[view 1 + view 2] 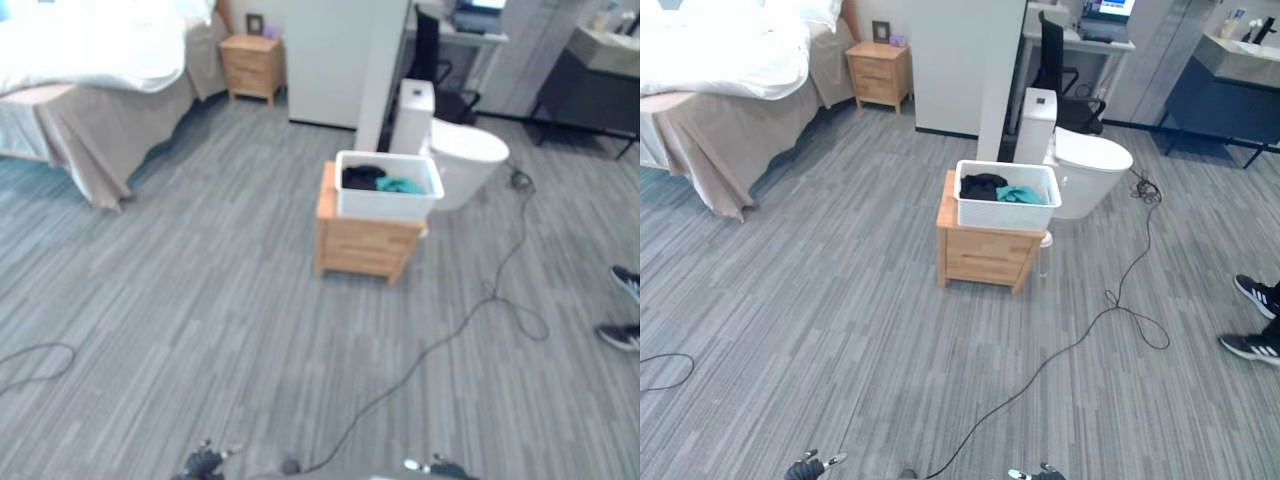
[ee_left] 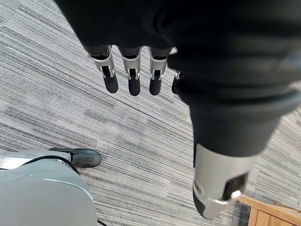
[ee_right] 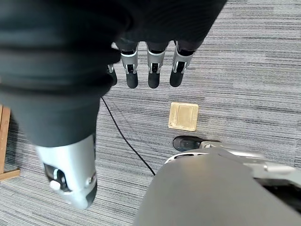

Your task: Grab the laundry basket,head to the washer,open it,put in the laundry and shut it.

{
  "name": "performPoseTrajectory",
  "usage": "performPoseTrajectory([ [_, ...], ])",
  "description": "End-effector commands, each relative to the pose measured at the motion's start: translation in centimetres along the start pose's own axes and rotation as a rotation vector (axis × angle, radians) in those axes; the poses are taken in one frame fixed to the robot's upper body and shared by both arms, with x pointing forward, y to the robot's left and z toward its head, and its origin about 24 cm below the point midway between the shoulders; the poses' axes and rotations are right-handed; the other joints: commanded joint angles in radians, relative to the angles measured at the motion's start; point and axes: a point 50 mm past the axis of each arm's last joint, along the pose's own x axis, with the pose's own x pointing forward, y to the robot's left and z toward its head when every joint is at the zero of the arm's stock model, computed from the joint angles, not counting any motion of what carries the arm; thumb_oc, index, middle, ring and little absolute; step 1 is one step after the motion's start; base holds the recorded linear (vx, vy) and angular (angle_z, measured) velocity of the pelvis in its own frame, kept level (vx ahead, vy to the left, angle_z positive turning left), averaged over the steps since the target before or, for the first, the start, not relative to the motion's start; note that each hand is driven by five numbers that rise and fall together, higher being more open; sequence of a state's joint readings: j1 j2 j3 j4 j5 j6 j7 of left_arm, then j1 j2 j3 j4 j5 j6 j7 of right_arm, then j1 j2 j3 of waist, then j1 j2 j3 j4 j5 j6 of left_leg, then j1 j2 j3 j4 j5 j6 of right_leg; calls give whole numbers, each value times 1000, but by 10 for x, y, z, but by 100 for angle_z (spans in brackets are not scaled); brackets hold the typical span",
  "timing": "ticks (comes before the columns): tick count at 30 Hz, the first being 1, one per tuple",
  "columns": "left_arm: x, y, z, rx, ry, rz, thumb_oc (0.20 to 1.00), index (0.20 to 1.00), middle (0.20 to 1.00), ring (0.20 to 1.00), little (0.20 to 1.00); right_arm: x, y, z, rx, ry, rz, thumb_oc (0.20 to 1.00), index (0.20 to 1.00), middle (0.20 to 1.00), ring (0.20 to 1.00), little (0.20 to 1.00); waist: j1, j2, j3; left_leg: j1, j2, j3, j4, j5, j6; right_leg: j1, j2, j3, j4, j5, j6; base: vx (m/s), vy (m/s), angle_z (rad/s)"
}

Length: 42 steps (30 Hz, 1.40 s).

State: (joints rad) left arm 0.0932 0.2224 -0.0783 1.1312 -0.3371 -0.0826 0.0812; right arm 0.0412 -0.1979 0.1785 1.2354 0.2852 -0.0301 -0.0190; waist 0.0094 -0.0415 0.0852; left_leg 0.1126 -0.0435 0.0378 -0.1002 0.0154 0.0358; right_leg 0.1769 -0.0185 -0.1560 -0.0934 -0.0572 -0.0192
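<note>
White perforated plastic laundry basket w/ dark and teal clothes sits on low wooden cabinet, well ahead. Prob light, rigid; grip opposite rims. Left hand, right hand hang relaxed, empty.

you're in a home-like bedroom: a bed, nightstand, toilet and sink counter share the grey plank floor.

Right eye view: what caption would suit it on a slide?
White laundry basket of dark and teal clothes on a wooden nightstand, across grey floor from the robot.
</note>
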Motion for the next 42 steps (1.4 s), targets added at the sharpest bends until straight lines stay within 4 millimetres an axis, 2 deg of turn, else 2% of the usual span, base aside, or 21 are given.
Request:
performPoseTrajectory([
  [1, 5, -9, 16, 30, -45, -26, 1000, 1000, 1000, 1000, 1000, 0, -16, 0, 5, 8, -47, 1000, 1000, 1000, 1000, 1000, 24, 29, -31, 22, 82, -39, 13, -60, -67, -1, -99, -24, 6, -1, 124, 0, 0, 0],
  [23, 5, -9, 17, 4, -49, -20, 1000, 1000, 1000, 1000, 1000, 0, -16, 0, 9, 11, -48, 1000, 1000, 1000, 1000, 1000, 26, 29, -30, 21, 81, -41, 13, -61, -67, -1, -100, -27, 6, 0, 123, 0, 0, 0],
  [42, 5, -6, 21, -4, -62, -11, 1000, 1000, 1000, 1000, 1000, 1, -16, 8, -2, -7, -42, 1000, 1000, 1000, 1000, 1000, 37, 22, -25, 8, 69, -36, 13, -62, -55, -13, -112, -29, 6, 10, 134, 3, 9, 0],
])
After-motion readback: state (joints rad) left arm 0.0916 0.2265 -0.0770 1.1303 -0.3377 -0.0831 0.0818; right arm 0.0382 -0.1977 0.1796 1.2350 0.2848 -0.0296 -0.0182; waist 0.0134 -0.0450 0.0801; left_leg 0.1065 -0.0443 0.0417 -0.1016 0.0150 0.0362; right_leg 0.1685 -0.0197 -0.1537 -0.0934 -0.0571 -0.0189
